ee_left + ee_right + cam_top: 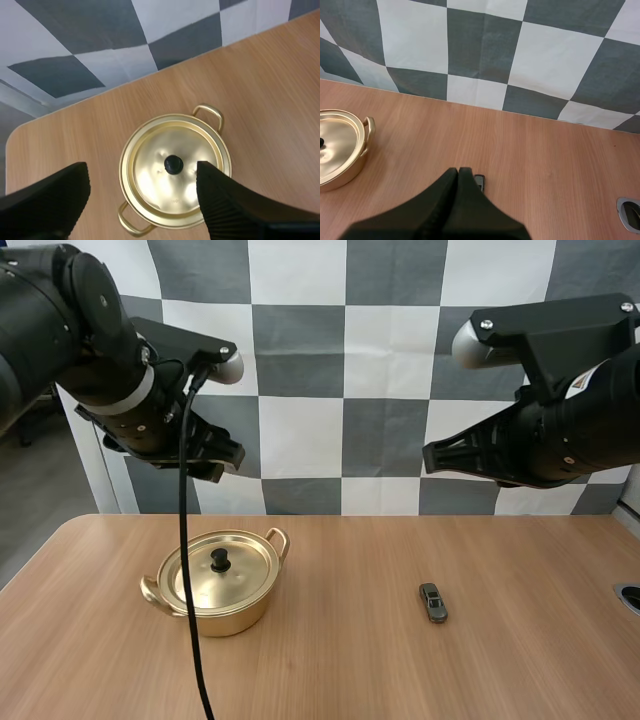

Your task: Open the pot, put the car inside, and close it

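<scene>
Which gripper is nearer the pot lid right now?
Left. The left gripper hangs open above the lid, fingers either side of its knob from the wrist view. The right gripper, shut, hangs above the car, well apart from the pot.

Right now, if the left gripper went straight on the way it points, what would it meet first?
Probably the pot lid, near its black knob; the open left gripper frames it, though depth is unclear.

A wooden table (340,660) with a round metal-rimmed fitting (630,597) at its right edge.
</scene>
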